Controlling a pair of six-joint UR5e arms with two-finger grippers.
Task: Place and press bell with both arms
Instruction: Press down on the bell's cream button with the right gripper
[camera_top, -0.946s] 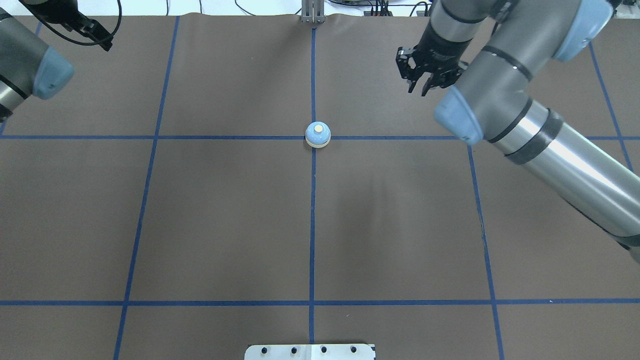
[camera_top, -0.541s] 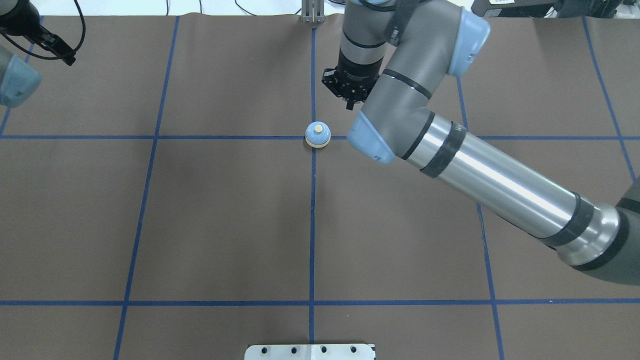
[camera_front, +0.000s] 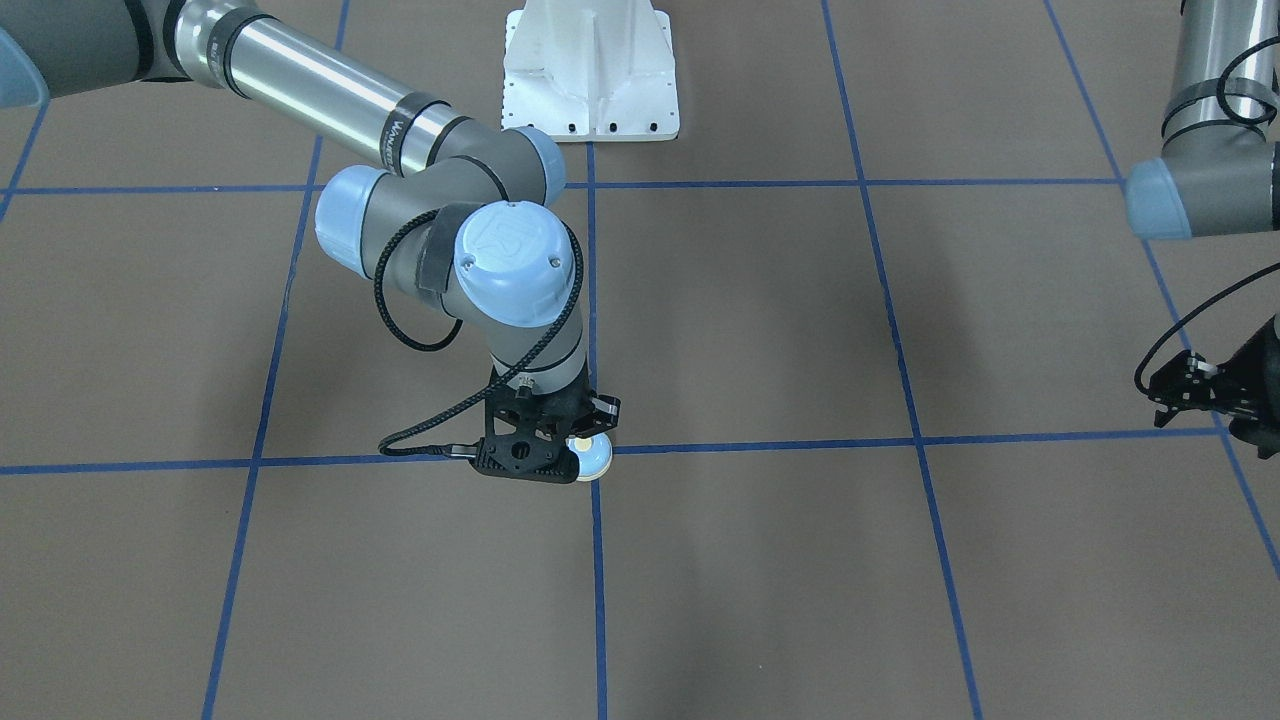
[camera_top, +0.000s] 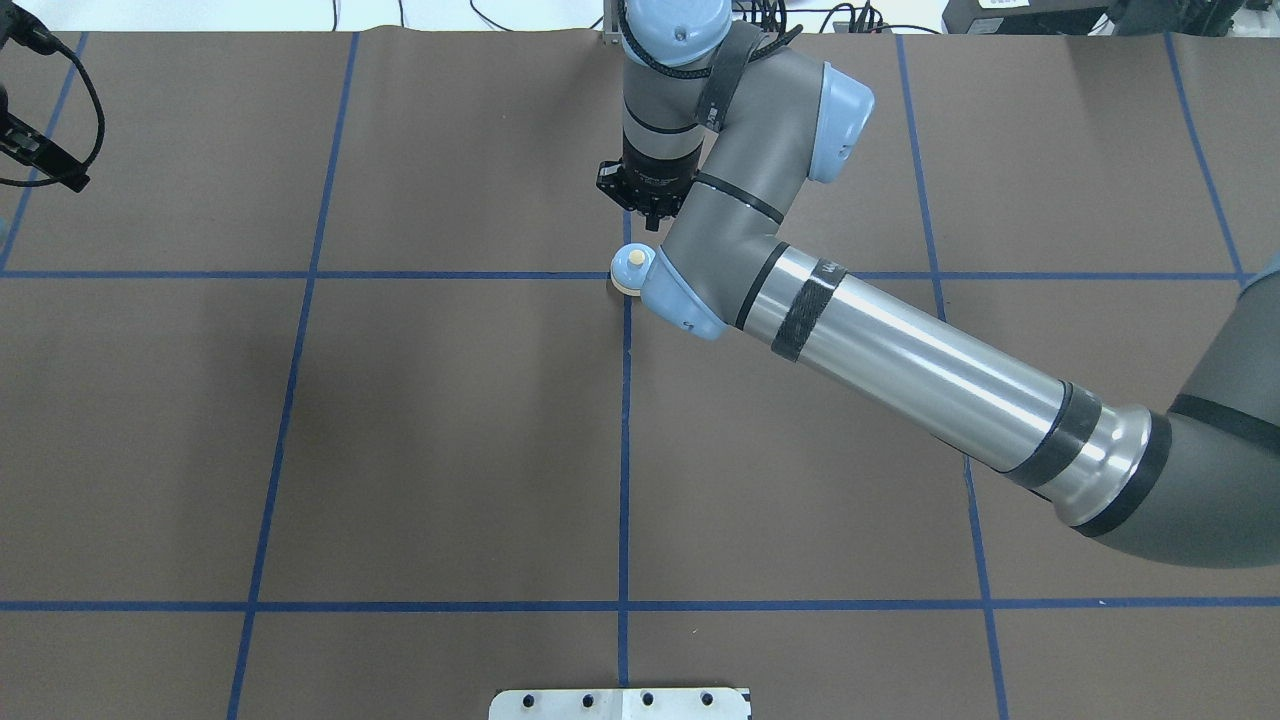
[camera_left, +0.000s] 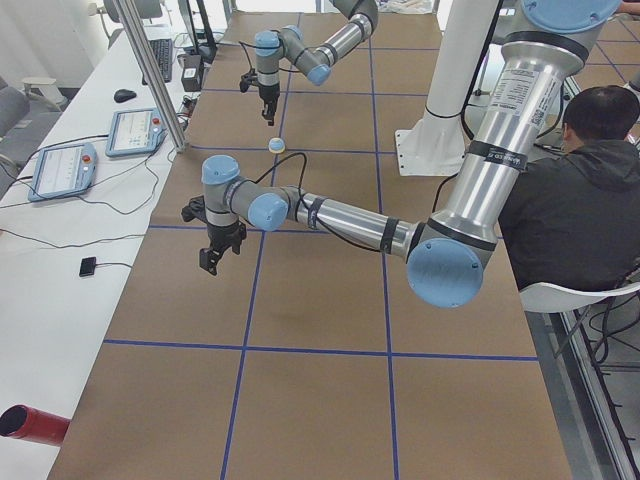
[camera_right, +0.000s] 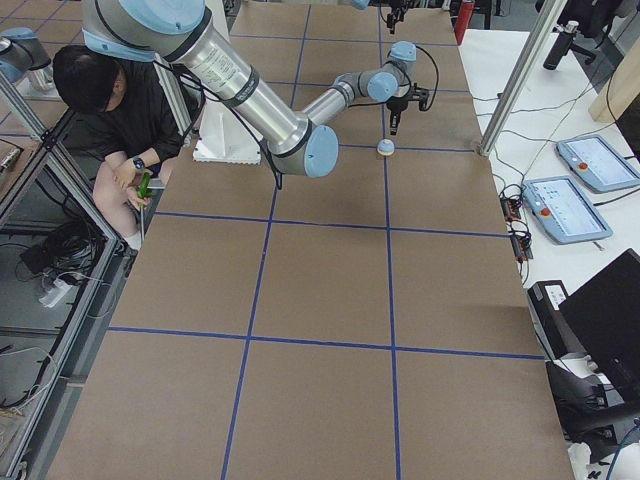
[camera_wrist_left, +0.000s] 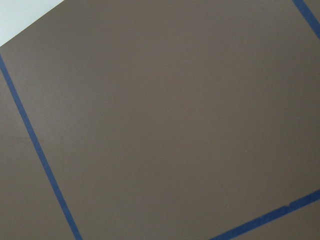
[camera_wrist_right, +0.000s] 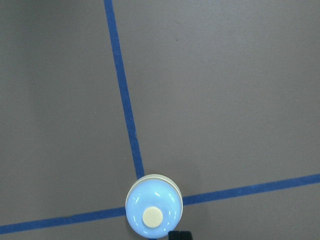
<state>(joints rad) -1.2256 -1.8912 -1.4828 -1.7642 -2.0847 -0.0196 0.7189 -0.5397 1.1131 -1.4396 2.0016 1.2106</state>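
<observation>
Bell (camera_top: 629, 266): stands upright on the brown mat (camera_top: 450, 430), right on the crossing of two blue tape lines (camera_top: 625, 450) at mid-table, cream button up. Half hidden from overhead by the blue elbow cap of the right arm (camera_top: 900, 350). Shows whole in the right wrist view, low in the frame.

Right gripper (camera_top: 646, 218): points straight down and hangs above the table close by the bell, a little off the button. No contact to be seen in either side view. Fingers drawn together to a narrow tip with nothing between them. Appears in its own wrist view only as a small black tip at the bottom edge, just past the bell's base.

Left gripper (camera_front: 1180, 392): hangs high over the mat at the table's left end, well apart from the bell. Too small and too edge-on in the front and overhead views to tell how far the fingers stand apart. Left wrist view gives only mat, tape and a white corner.

Beyond that: white pedestal (camera_front: 590, 70) at the robot's edge of the table, and a seated person (camera_left: 570, 200) in dark clothes beside it.
</observation>
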